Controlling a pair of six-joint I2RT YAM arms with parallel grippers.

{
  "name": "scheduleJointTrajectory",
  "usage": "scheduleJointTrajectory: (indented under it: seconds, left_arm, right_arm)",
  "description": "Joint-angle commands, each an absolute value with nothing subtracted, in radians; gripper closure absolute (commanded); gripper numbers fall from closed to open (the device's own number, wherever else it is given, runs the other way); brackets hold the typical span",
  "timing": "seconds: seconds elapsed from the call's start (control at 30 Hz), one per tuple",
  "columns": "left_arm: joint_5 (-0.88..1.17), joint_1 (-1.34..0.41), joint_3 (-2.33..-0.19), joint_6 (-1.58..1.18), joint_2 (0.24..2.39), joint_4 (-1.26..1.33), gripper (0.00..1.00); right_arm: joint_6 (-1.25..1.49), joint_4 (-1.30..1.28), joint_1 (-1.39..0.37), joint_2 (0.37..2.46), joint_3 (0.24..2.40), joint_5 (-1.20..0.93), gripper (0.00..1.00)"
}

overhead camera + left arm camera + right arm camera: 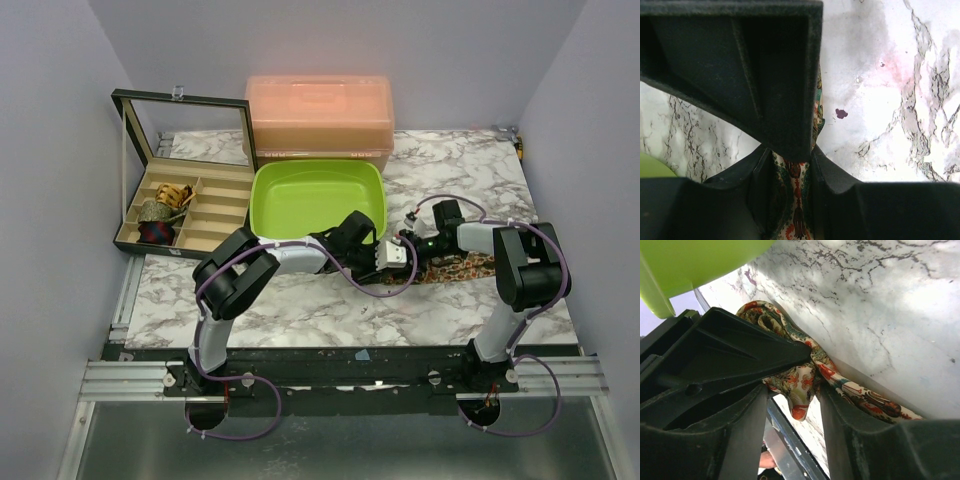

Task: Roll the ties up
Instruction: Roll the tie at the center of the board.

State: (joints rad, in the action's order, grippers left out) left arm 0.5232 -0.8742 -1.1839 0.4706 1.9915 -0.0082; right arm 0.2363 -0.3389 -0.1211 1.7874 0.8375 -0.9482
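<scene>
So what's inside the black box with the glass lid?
Three rolled ties sit in the display box's left compartments: one tan, one grey-green, one dark. The right compartments look bare. What lies beneath the rolls is hidden.

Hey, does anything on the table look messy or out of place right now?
Only small things. A dark purple fleck and a faint pink smudge mark the marble tabletop beside the tie. In the right wrist view the tie is bunched in a loose twist, not a neat roll.
</scene>
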Motion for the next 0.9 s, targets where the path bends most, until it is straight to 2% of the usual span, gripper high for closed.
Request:
scheduleJointTrajectory:
  seconds: [0.0, 0.17, 0.2, 0.23, 0.27, 0.33, 0.43, 0.57, 0.63, 0.87]
  left_arm:
    - [0.480, -0.880, -1.124, 0.489, 2.067, -0.190, 0.71]
    - [0.481, -0.881, -1.139, 0.494, 2.081, -0.198, 0.70]
    - [0.478, -0.881, -1.141, 0.493, 2.082, -0.198, 0.70]
    - [0.475, -0.880, -1.141, 0.485, 2.080, -0.197, 0.67]
    - [0.473, -0.878, -1.138, 0.476, 2.074, -0.193, 0.59]
    - [0.482, -0.861, -1.102, 0.433, 2.027, -0.139, 0.45]
    - [0.540, -0.818, -0.993, 0.308, 1.889, 0.004, 0.32]
    - [0.575, -0.765, -0.829, 0.144, 1.716, 0.216, 0.30]
    - [0.544, -0.762, -0.776, 0.146, 1.676, 0.260, 0.31]
    - [0.528, -0.762, -0.803, 0.270, 1.767, 0.221, 0.31]
  right_arm:
    - [0.227, -0.364, -0.106, 1.776, 0.869, -0.917, 0.56]
    - [0.227, -0.359, -0.106, 1.826, 0.871, -0.910, 0.82]
    - [0.226, -0.356, -0.106, 1.828, 0.868, -0.900, 0.90]
    - [0.226, -0.351, -0.106, 1.828, 0.863, -0.874, 0.97]
    - [0.222, -0.351, -0.106, 1.828, 0.857, -0.843, 1.00]
    - [0.194, -0.375, -0.106, 1.844, 0.861, -0.786, 1.00]
    - [0.170, -0.404, -0.106, 1.875, 0.873, -0.738, 1.00]
    - [0.171, -0.406, -0.107, 1.897, 0.884, -0.708, 1.00]
    - [0.167, -0.415, -0.107, 1.912, 0.892, -0.705, 1.00]
    - [0.163, -0.414, -0.113, 1.924, 0.901, -0.696, 1.00]
